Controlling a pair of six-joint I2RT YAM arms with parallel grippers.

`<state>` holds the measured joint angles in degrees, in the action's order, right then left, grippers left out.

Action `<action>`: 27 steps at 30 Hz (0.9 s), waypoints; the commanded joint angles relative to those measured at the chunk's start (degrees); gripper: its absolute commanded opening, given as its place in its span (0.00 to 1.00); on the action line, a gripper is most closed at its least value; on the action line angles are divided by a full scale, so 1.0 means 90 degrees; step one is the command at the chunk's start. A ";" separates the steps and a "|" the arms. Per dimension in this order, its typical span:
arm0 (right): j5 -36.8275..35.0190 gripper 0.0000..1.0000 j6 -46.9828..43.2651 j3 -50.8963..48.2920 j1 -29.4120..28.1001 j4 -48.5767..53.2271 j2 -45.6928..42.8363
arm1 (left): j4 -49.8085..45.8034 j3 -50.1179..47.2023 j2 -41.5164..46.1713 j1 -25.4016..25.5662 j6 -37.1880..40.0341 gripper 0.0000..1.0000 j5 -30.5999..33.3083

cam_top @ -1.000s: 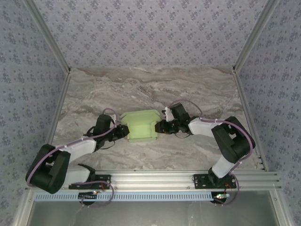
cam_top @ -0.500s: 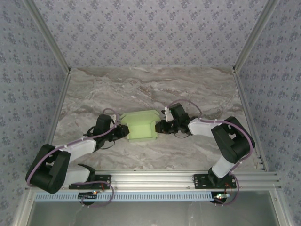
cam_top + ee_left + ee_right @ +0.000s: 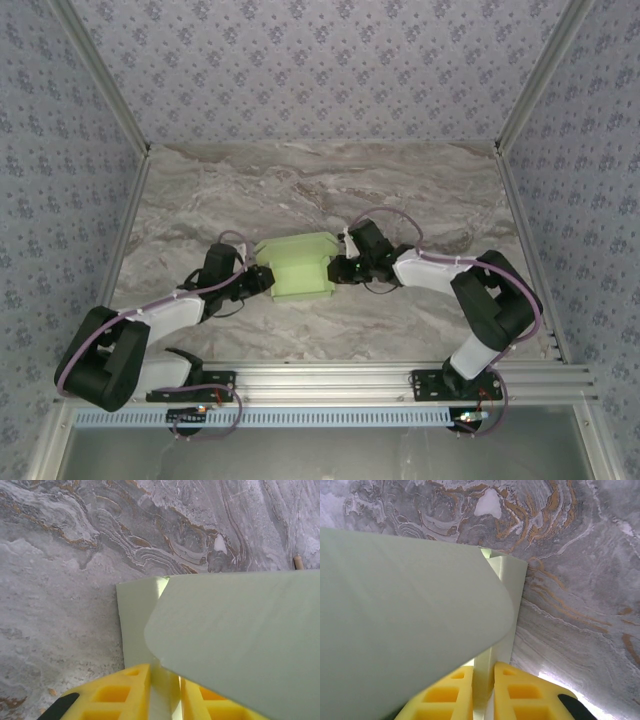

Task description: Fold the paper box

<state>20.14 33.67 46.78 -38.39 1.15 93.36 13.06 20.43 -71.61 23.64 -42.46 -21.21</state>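
paper box [image 3: 295, 267] sat in the middle of the surface [image 3: 300, 190], pale green and partly folded, right between your two arms. your left gripper [image 3: 262, 281] was clamped on its left flap, yellow fingers [image 3: 122, 692] pinching the card. your right gripper [image 3: 338, 270] was pinched onto the right flap, card between its fingers [image 3: 520, 692].

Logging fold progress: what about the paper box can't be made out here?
Top external: paper box too small for creases or tabs; jaws cover its side edges.
Left wrist: raised flap hides the sheet behind, runs off the right edge.
Right wrist: other flap does likewise, off the left edge.
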 commanded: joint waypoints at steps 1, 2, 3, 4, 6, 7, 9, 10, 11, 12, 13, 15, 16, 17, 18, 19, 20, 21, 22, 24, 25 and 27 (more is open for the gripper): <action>-0.0269 0.15 0.0016 0.0275 -0.0238 0.0292 -0.0070 | 0.0052 -0.0062 0.0145 0.0059 0.0110 0.21 -0.0189; -0.0354 0.15 0.0018 0.0332 -0.0276 0.0366 -0.0060 | 0.0057 -0.0062 0.0155 0.0061 0.0109 0.21 -0.0192; -0.0487 0.15 0.0001 0.0395 -0.0323 0.0479 -0.0051 | 0.0062 -0.0067 0.0154 0.0077 0.0111 0.21 -0.0192; -0.0603 0.15 -0.0010 0.0471 -0.0378 0.0591 -0.0040 | 0.0057 -0.0059 0.0164 0.0078 0.0113 0.21 -0.0192; -0.0831 0.15 -0.0011 0.0566 -0.0463 0.0767 -0.0029 | 0.0067 -0.0062 0.0167 0.0088 0.0106 0.21 -0.0204; -0.0985 0.15 -0.0029 0.0637 -0.0522 0.0869 -0.0029 | 0.0077 -0.0062 0.0173 0.0098 0.0099 0.21 -0.0210; -0.1230 0.15 -0.0059 0.0752 -0.0641 0.1052 0.0002 | 0.0110 -0.0063 0.0179 0.0112 0.0089 0.21 -0.0226; -0.1345 0.15 -0.0060 0.0827 -0.0688 0.1162 0.0031 | 0.0118 -0.0062 0.0169 0.0118 0.0080 0.21 -0.0238; -0.1431 0.15 -0.0060 0.0888 -0.0727 0.1233 0.0055 | 0.0138 -0.0067 0.0164 0.0124 0.0072 0.21 -0.0250; -0.1522 0.15 -0.0072 0.0953 -0.0772 0.1313 0.0089 | 0.0157 -0.0072 0.0164 0.0132 0.0074 0.21 -0.0260; -0.1636 0.15 -0.0074 0.1031 -0.0822 0.1409 0.0135 | 0.0177 -0.0069 0.0155 0.0137 0.0061 0.21 -0.0275; -0.1820 0.15 -0.0120 0.1199 -0.0892 0.1635 0.0224 | 0.0201 -0.0072 0.0149 0.0155 0.0047 0.21 -0.0316; -0.1892 0.14 -0.0133 0.1270 -0.0911 0.1728 0.0259 | 0.0220 -0.0077 0.0152 0.0161 0.0034 0.21 -0.0326; -0.1931 0.14 -0.0138 0.1318 -0.0934 0.1756 0.0283 | 0.0233 -0.0077 0.0148 0.0183 0.0028 0.21 -0.0329; -0.1962 0.14 -0.0121 0.1372 -0.0941 0.1791 0.0314 | 0.0253 -0.0083 0.0145 0.0202 0.0027 0.21 -0.0322; -0.1981 0.14 -0.0110 0.1429 -0.0951 0.1837 0.0348 | 0.0266 -0.0082 0.0135 0.0222 0.0020 0.21 -0.0327; -0.2024 0.14 -0.0099 0.1489 -0.0965 0.1883 0.0383 | 0.0286 -0.0084 0.0126 0.0237 0.0011 0.21 -0.0329; -0.2098 0.14 -0.0127 0.1581 -0.0998 0.1993 0.0432 | 0.0305 -0.0084 0.0116 0.0271 -0.0003 0.21 -0.0329; -0.2193 0.14 -0.0156 0.1681 -0.1020 0.2111 0.0479 | 0.0331 -0.0088 0.0100 0.0297 -0.0010 0.21 -0.0329; -0.2422 0.14 -0.0177 0.1872 -0.1088 0.2326 0.0571 | 0.0381 -0.0084 0.0077 0.0367 -0.0037 0.22 -0.0319; -0.2578 0.14 -0.0177 0.1981 -0.1136 0.2477 0.0618 | 0.0405 -0.0072 0.0060 0.0405 -0.0054 0.21 -0.0312; -0.2808 0.14 -0.0174 0.2135 -0.1200 0.2700 0.0695 | 0.0463 -0.0067 0.0007 0.0479 -0.0067 0.21 -0.0290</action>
<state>-2.76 33.01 62.92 -47.27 22.24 98.37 13.61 19.92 -71.31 26.09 -42.74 -20.91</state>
